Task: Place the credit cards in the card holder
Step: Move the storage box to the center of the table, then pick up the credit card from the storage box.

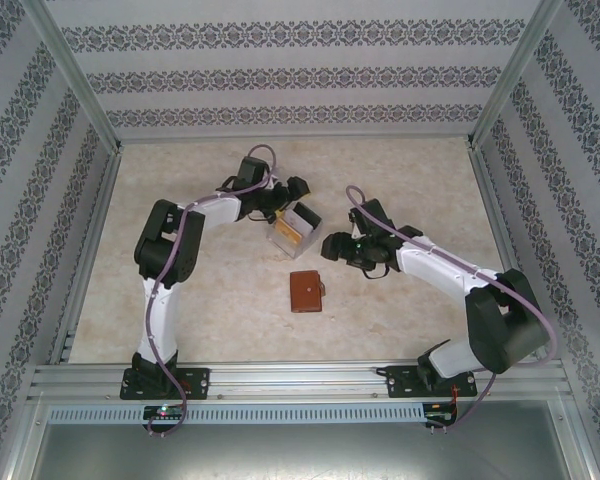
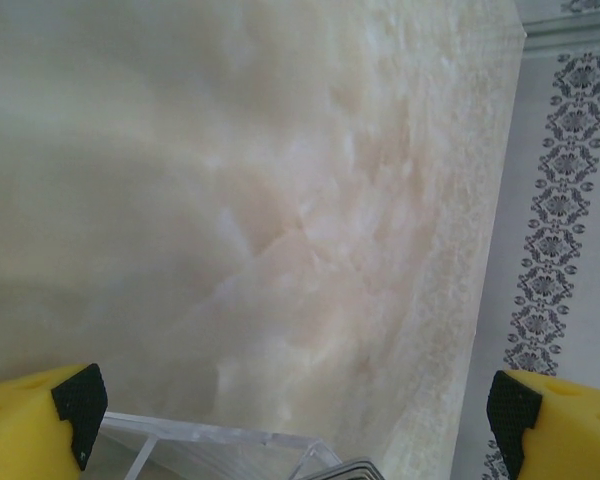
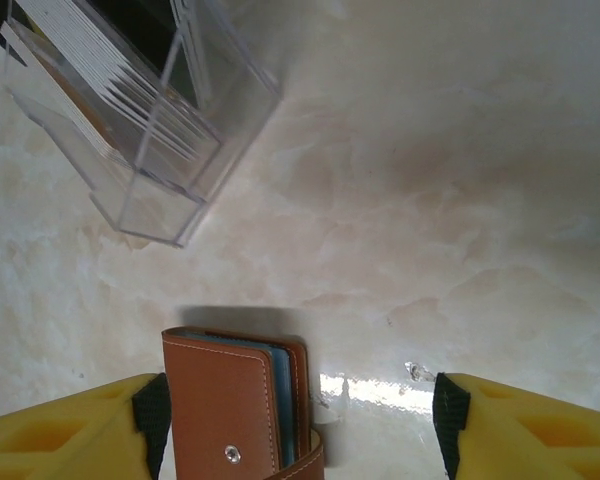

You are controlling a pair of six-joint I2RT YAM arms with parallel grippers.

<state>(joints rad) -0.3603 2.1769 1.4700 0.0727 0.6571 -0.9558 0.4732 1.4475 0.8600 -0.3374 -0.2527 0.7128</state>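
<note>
The card holder (image 1: 306, 291) lay shut on the table (image 1: 410, 170), just to the near-left of the right gripper (image 1: 332, 246). That arm was plainly the nearer one. Its jaws stood apart with nothing between them, and in the wrist view the holder sat close beside its left finger, long axis running crosswise to the gap. The credit cards (image 3: 140, 95) stood on edge in the clear case (image 1: 292, 230), on the far side of the holder. The left gripper (image 2: 295, 410) hung over that case, spread wide and holding nothing. A grasp on the holder would likely need a small shift left and nearer — then a move down.
</note>
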